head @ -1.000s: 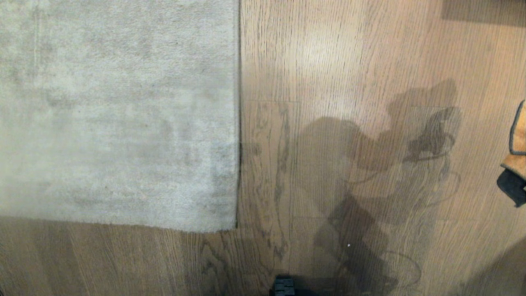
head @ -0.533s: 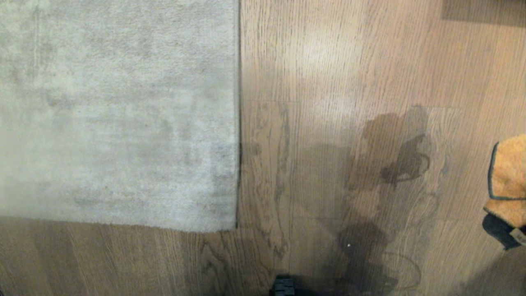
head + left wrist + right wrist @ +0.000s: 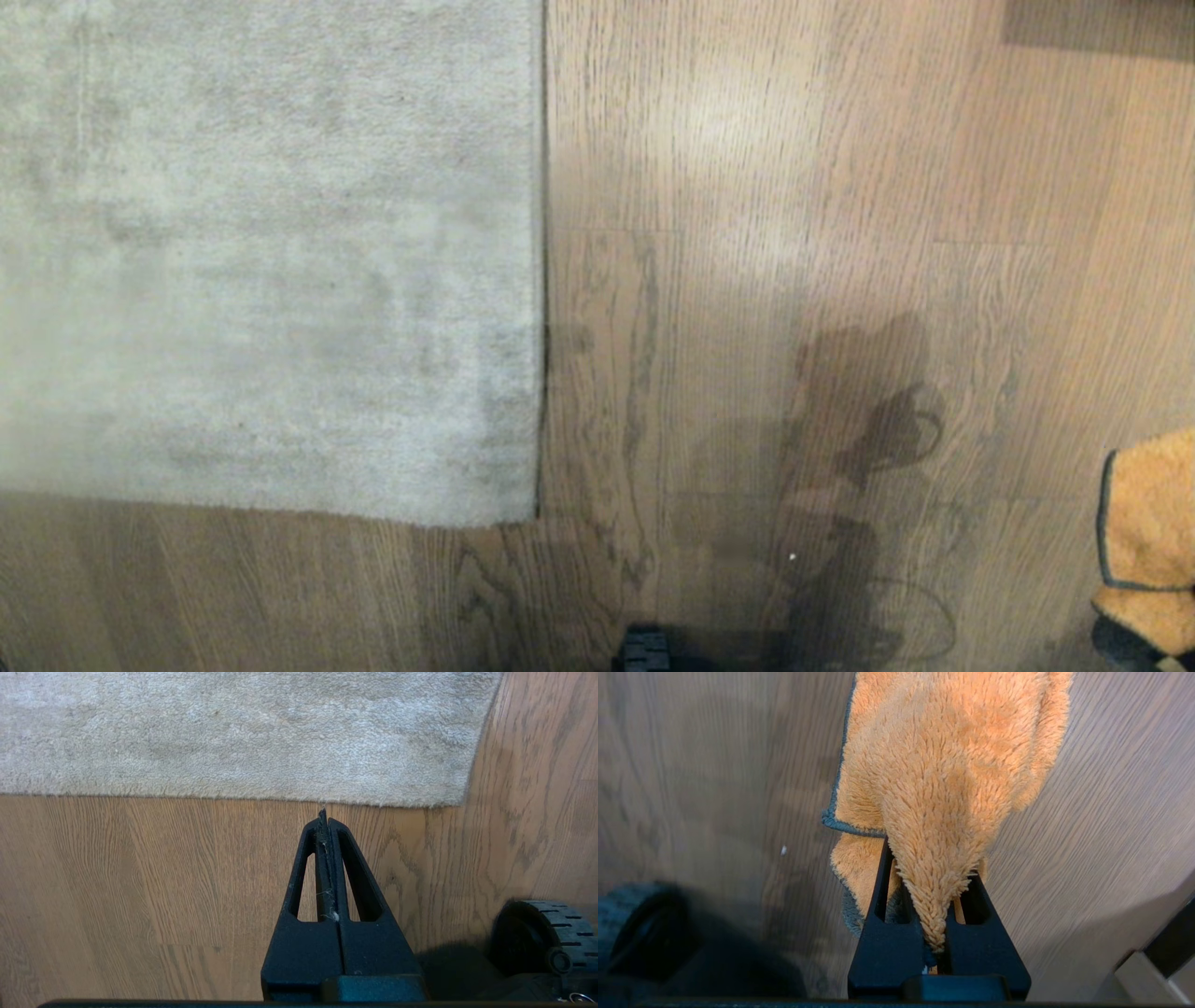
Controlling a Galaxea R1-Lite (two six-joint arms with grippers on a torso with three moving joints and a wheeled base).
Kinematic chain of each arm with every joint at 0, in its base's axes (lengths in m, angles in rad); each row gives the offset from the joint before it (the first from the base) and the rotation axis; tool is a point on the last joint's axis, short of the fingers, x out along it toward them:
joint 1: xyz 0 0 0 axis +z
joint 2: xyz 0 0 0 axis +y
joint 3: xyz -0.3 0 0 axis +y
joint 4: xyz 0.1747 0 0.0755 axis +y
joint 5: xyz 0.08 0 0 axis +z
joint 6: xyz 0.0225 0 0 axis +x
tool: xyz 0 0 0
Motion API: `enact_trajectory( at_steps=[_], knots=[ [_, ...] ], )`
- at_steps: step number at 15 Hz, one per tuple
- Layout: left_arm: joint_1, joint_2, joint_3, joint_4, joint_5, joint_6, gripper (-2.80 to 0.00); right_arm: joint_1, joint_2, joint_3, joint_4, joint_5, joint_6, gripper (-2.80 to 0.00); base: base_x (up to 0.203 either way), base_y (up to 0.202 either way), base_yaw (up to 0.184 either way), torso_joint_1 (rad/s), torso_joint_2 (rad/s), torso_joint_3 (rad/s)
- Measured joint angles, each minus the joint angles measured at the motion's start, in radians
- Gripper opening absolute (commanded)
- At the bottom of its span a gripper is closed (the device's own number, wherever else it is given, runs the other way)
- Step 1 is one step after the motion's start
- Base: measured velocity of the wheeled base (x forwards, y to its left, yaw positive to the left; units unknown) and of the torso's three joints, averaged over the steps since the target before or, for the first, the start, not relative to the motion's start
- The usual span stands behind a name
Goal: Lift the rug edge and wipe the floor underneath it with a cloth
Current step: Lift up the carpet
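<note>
Pale grey short pile meets brown wood where we look down: the rug edge (image 3: 540, 280), the straight border of a very large pale grey rug, runs away from us in the head view and turns at a corner (image 3: 532, 515) near the bottom of that picture, and all of it lies flat on the floor (image 3: 747, 187), brown wood-grain planks with darker grain lines and a slight sheen. In the left wrist view we find the same corner (image 3: 460, 800), with the rug's near border running across the picture. The small fuzzy orange-yellow cloth with a dark grey edge (image 3: 1148, 532) shows at the right margin of the head view, low down and well apart from the rug. In the right wrist view we see this cloth (image 3: 943, 784) bunched between the black fingers of the right gripper (image 3: 938, 947), which are clamped on it, the rest of the cloth spreading out beyond the fingertips over bare floor. Our left gripper (image 3: 324, 814) has its black fingers pressed together on nothing, over bare planks just short of the rug's near border. Dark shadows lie on the planks between rug and cloth, and a black wheel (image 3: 546, 933) sits beside the left gripper.
</note>
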Motion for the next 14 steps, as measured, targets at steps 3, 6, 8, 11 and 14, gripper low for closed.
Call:
enact_trajectory(
  at_steps=[3, 6, 8, 11, 14],
  knots=[
    [0.0, 0.0, 0.0, 0.0, 0.0, 0.0, -2.8, 0.02, -0.11, 0.042, 0.07, -0.026, -0.005, -2.8, 0.0, 0.0, 0.0, 0.0, 0.0, 0.0],
    [0.0, 0.0, 0.0, 0.0, 0.0, 0.0, -2.8, 0.046, -0.198, 0.064, 0.153, -0.029, -0.006, -2.8, 0.0, 0.0, 0.0, 0.0, 0.0, 0.0],
    [0.0, 0.0, 0.0, 0.0, 0.0, 0.0, -2.8, 0.06, -0.246, 0.068, 0.18, -0.028, -0.006, -2.8, 0.0, 0.0, 0.0, 0.0, 0.0, 0.0],
    [0.0, 0.0, 0.0, 0.0, 0.0, 0.0, -2.8, 0.07, -0.32, 0.069, 0.252, -0.035, -0.009, -2.8, 0.0, 0.0, 0.0, 0.0, 0.0, 0.0],
    [0.0, 0.0, 0.0, 0.0, 0.0, 0.0, -2.8, 0.075, -0.384, 0.069, 0.29, -0.043, -0.006, -2.8, 0.0, 0.0, 0.0, 0.0, 0.0, 0.0]
  ],
)
